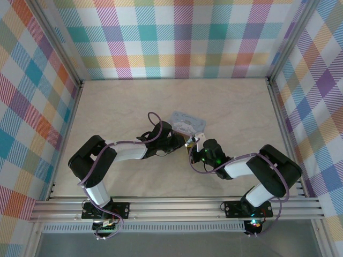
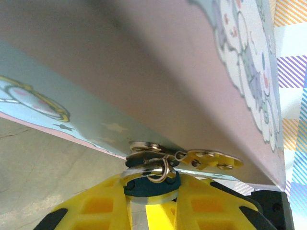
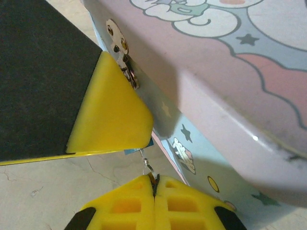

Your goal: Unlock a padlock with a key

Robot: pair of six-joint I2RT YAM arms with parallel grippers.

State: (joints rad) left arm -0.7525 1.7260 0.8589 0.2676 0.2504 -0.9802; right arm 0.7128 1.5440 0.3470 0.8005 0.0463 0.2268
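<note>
In the left wrist view my left gripper (image 2: pixel 151 194) is shut on the padlock (image 2: pixel 152 185), its yellow fingers (image 2: pixel 100 206) clamping the dark teal body. The silvery shackle (image 2: pixel 142 168) passes through the metal hasp (image 2: pixel 144 146) of the light-blue cartoon tin (image 2: pixel 158 72). In the right wrist view my right gripper (image 3: pixel 154 184) is shut on the key (image 3: pixel 153 179), a thin dark sliver. From it a fine silvery piece runs up to a blue edge of the padlock (image 3: pixel 139 150), which shows under the left finger (image 3: pixel 110 117). From above, the left gripper (image 1: pixel 181 140) and right gripper (image 1: pixel 193 145) meet at the tin's near edge.
The tin (image 1: pixel 186 122) lies mid-table on the beige tabletop (image 1: pixel 123 101) and looms close over both wrists, its lid (image 3: pixel 230 62) and hasp plate (image 3: pixel 116 38) right beside the fingers. Plaid walls ring the table.
</note>
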